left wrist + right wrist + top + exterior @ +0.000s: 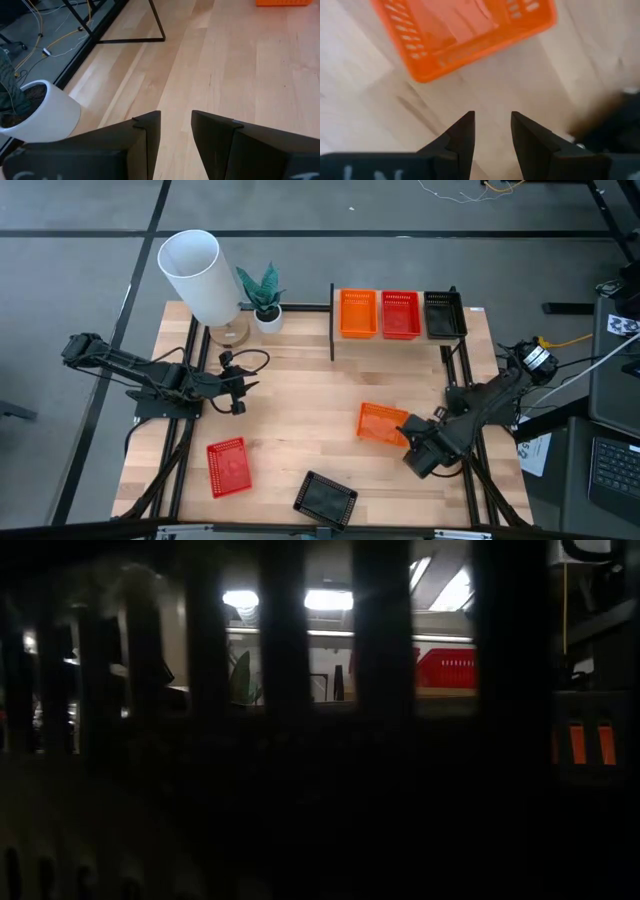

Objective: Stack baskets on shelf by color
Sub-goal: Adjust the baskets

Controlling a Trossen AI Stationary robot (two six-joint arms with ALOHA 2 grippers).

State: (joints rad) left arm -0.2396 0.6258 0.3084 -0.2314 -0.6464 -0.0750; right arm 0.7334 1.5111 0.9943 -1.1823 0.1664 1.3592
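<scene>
Orange basket (pixel 465 35) — right gripper (pixel 492 132) alongside, parted

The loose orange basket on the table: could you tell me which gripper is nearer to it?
The right gripper is nearer, just beside the loose orange basket with open jaws, not touching it. The left gripper waits far across the table, near the potted plant.

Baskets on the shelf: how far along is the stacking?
Done: orange, red and black stacks sit on the shelf. In hand: open right gripper nears the loose orange basket. Left: red basket and black basket on the table.
</scene>
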